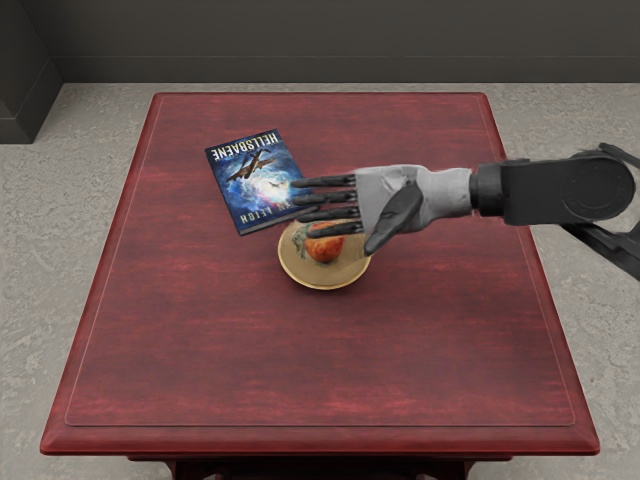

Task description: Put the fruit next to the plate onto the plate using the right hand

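Fruit (323, 247) | sits on the plate (322, 283), near its middle | right hand (372, 205) hovers just over the plate, fingers straight and spread, holding nothing | we judge the placing done, so we lift straight up to spare the fruit | book (255, 180) touches the plate's far-left rim | table (300, 380) lies open right of the plate, so we leave that way

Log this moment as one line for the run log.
red-orange fruit: on tan round plate | right hand: open, over fruit | blue book: beside plate
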`<control>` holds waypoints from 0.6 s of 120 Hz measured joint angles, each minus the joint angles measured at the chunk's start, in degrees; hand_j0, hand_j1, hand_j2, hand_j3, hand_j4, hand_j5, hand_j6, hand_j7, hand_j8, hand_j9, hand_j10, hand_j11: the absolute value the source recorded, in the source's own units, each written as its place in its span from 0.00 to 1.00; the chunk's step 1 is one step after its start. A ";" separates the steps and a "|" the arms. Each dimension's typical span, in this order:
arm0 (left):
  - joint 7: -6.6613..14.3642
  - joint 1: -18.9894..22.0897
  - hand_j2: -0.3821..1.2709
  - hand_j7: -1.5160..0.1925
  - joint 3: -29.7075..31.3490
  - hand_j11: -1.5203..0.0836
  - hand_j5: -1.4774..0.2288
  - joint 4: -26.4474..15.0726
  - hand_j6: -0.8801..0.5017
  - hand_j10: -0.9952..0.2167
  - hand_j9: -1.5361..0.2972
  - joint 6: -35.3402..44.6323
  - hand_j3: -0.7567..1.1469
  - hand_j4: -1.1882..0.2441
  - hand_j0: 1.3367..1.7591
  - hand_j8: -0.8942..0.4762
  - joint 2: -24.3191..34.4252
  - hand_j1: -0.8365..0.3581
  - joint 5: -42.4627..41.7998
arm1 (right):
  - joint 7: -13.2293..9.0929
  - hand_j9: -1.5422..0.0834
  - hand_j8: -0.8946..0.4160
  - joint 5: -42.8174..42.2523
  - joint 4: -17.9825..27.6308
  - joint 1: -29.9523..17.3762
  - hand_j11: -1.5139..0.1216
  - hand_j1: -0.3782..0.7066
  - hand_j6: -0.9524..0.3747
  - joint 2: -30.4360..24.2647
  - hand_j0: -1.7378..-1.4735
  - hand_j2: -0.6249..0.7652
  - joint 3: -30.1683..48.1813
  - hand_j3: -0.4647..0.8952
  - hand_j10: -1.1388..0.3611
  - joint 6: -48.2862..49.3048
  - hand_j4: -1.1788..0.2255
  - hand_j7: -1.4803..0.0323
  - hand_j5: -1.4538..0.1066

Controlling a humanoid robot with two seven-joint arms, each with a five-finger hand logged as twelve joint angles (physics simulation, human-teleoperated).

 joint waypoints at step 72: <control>0.00 -0.17 0.23 0.89 0.03 0.95 0.87 0.07 0.64 0.82 0.84 -0.03 0.40 0.83 0.76 0.65 0.00 0.99 0.05 | 0.00 0.95 0.69 7.38 -0.47 -7.59 0.93 0.03 0.72 -25.66 0.30 0.45 -0.62 0.34 0.76 0.35 0.84 0.98 0.93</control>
